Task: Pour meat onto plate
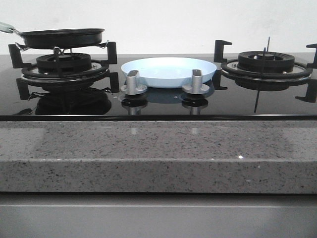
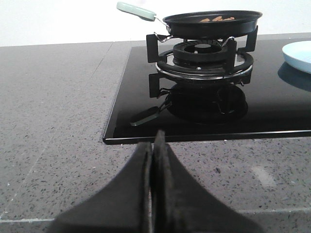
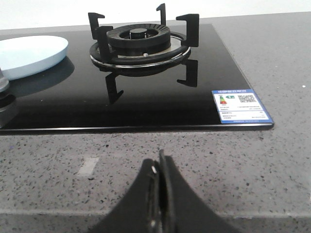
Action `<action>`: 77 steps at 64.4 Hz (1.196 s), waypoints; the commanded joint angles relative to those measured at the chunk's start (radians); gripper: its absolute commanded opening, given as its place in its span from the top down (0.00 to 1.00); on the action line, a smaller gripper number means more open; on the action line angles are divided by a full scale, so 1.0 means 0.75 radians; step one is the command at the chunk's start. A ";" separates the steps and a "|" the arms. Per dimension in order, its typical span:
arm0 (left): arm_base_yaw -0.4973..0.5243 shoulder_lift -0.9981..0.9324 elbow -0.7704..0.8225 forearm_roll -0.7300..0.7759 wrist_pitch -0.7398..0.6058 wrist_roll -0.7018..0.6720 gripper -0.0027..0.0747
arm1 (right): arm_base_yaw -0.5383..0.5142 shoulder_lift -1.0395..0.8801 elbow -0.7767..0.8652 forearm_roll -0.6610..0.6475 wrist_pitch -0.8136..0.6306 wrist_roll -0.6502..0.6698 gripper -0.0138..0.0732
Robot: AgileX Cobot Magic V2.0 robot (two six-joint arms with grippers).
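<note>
Left end effector (image 2: 153,145): low over the grey worktop (image 2: 53,121), fingers pressed together, empty.
Right end effector (image 3: 160,167): same pose, closed, empty.
Meat (image 2: 217,19): in black pan (image 2: 212,21) on left burner.
Plate (image 1: 168,71): between burners, bare.

Open counter at the front, crowded hob behind

The speckled counter (image 1: 158,148) along its front edge lies bare. Behind it on the glass hob (image 1: 158,106), two knobs (image 1: 133,82) stand just in front of the plate (image 1: 168,69) at the middle. The frying pan (image 1: 62,37) tops the left burner (image 1: 64,64); the right burner's (image 1: 266,62) upright prongs flank the plate's other side.
</note>
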 commanded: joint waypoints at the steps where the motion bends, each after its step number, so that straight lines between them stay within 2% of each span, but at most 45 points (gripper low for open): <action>1: -0.009 -0.021 0.007 -0.013 -0.116 -0.011 0.99 | -0.011 -0.022 -0.005 -0.014 -0.099 -0.005 0.91; 33: -0.009 -0.021 0.007 -0.016 -0.165 -0.011 0.99 | -0.011 -0.022 -0.005 -0.012 -0.099 -0.005 0.91; 42: -0.009 -0.021 -0.024 -0.140 -0.179 -0.011 0.99 | -0.011 -0.022 -0.025 -0.012 -0.125 -0.005 0.91; 55: -0.009 0.064 -0.281 -0.100 -0.068 -0.011 0.99 | -0.011 0.018 -0.246 -0.014 -0.021 -0.005 0.91; 62: -0.009 0.226 -0.465 -0.073 0.021 -0.011 0.99 | -0.011 0.129 -0.407 -0.014 0.020 -0.006 0.91; 77: -0.009 0.641 -0.748 -0.044 0.017 -0.011 0.99 | -0.011 0.484 -0.722 -0.014 0.045 -0.006 0.91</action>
